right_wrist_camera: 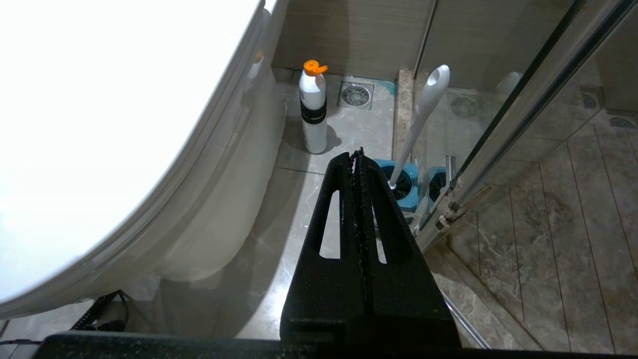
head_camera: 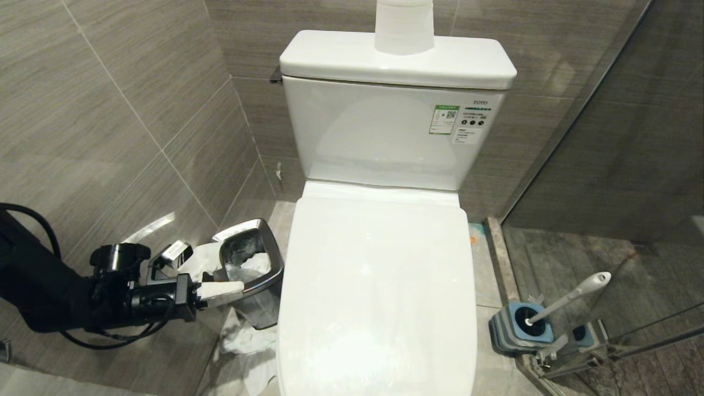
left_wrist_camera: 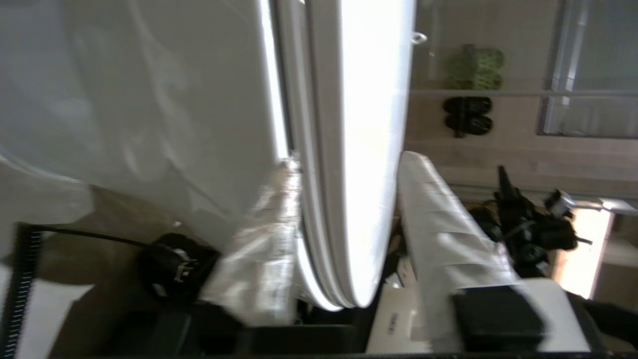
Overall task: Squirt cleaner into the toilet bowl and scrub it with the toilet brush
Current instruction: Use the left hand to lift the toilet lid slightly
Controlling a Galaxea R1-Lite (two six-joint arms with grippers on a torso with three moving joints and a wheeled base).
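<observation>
Though lidded — left pincer (head_camera: 228,291) beside toilet bowl (head_camera: 379,308)

The waste bin (head_camera: 250,264) stands left of the toilet (head_camera: 379,286); the toilet brush (head_camera: 572,297) right, seemingly in its holder (head_camera: 517,330).

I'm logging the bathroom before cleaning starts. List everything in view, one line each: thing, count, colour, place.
toilet: one, white, centre, lid down
toilet brush: one, white-grey handle, leaning in its holder, right of the toilet
brush holder: one, blue-topped grey, floor by the glass door
waste bin: one, steel, floor left of the toilet
paper roll: one, white, on the tank
spray bottle: one, white with orange cap, floor beside the toilet
floor drain: one, metal, near the bottle
left gripper: one, jaws apart, beside the bin
right gripper: one, black, jaws shut, above the floor
</observation>
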